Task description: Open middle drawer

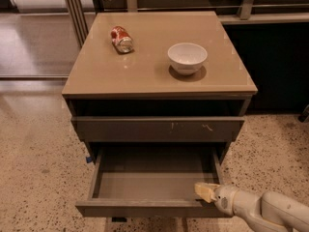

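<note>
The middle drawer (pixel 153 209) is pulled out of the cabinet. Its plain dark front is nearest to me and its inside (pixel 149 182) holds nothing I can see. Above it sits the shut drawer front with white scratch marks (pixel 157 129). My gripper (pixel 205 192) comes in from the lower right. Its cream tip rests just inside the drawer's front right corner, against the inner side of the front panel. The white arm (pixel 270 210) trails off to the right.
On the tan cabinet top (pixel 96 76) lie a red crushed can (pixel 121 38) at the back left and a white bowl (pixel 187 57) at the right. Speckled floor surrounds the cabinet. Metal posts (pixel 77 13) stand at the back left.
</note>
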Motion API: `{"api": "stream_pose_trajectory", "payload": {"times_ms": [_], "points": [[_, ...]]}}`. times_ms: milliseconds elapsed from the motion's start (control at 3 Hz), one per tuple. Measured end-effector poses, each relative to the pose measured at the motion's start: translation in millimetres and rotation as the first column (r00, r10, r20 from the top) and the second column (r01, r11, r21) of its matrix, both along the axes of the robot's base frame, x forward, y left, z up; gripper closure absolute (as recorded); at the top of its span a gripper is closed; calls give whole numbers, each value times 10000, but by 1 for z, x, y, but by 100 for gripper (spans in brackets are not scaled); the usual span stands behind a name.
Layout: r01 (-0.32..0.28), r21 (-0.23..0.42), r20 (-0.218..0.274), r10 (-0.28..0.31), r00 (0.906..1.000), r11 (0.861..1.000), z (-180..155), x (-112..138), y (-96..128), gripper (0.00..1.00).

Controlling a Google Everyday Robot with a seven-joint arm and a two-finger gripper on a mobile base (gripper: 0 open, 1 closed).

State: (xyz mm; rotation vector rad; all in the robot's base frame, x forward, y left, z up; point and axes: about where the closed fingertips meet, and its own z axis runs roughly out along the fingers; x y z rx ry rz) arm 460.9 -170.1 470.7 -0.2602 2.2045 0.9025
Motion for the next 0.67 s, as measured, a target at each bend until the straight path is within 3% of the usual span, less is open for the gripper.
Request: {"api": "stream_pose_trajectory", "payload": {"times_ms": [667], "points": [[-1, 0, 0, 1, 10000, 10000, 0, 0, 0, 13]]}}
